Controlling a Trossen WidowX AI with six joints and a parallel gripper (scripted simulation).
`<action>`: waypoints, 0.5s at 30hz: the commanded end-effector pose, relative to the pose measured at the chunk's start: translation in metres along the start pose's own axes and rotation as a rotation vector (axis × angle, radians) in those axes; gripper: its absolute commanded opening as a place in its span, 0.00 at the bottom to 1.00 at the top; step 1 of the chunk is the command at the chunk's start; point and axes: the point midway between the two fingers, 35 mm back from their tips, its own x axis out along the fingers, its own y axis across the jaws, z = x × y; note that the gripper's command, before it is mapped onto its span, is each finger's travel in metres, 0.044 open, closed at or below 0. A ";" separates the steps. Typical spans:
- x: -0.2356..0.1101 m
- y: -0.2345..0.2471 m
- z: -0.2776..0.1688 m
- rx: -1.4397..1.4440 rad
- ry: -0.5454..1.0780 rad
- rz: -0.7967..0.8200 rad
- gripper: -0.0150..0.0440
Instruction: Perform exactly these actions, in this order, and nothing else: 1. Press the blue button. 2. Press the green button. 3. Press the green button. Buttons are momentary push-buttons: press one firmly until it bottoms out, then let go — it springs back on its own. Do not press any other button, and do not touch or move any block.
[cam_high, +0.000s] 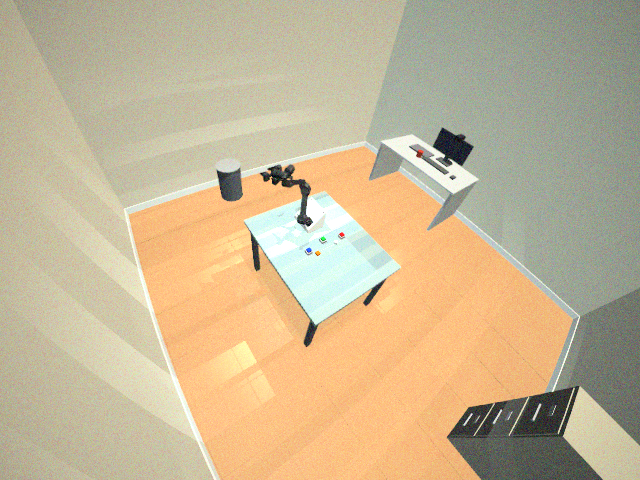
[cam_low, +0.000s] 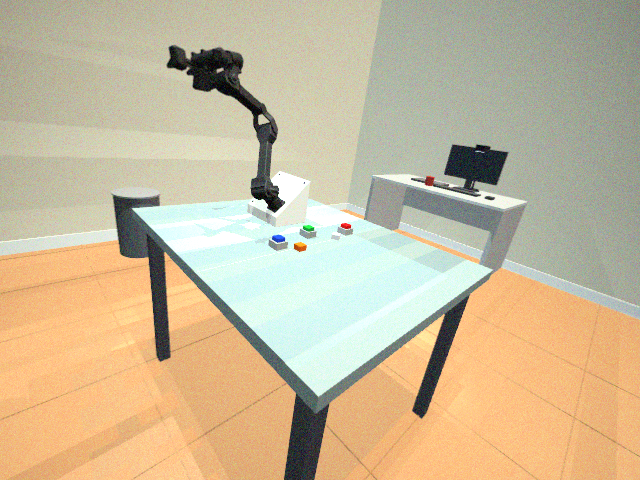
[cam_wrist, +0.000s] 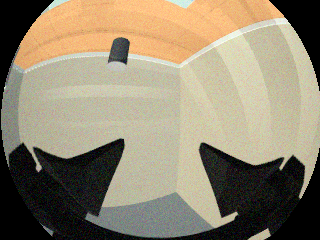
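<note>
1. Exterior view: the arm (cam_low: 261, 139) rises from its white base (cam_low: 281, 204) at the far side of the counter (cam_low: 330, 304) and bends back and up, so the hand (cam_low: 178, 57) hangs high above and behind the far edge, well away from every button.
2. The hand is released, its fingers spread wide with nothing between them; the wrist view looks past them at wall and floor, with no button in sight.
3. The blue button (cam_low: 278, 239), first in the order, sits in front of the base on a small grey housing. The green button (cam_low: 308, 228) is just beyond it to the right, and the red button (cam_low: 345, 227) further right.
4. The buttons look like stiff caps on springs: nothing to grasp. They likely want a firm push straight down on the middle of the cap until it stops, then a clean lift.
5. An orange block (cam_low: 300, 246) lies just beside the blue button, between it and the green one, and a small white block (cam_low: 335, 236) lies near the red button. Coming down from directly above the blue cap seems the safest way to avoid the orange block.
6. The near half of the counter carries none of these things, and the buttons stand well in from its edges.
7. No press looks begun.
</note>
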 end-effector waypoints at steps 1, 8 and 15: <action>-0.001 -0.005 0.000 -0.017 0.015 0.000 0.93; 0.004 -0.115 0.043 -0.599 0.092 -0.182 0.93; -0.019 -0.213 0.115 -1.178 0.189 -0.458 0.93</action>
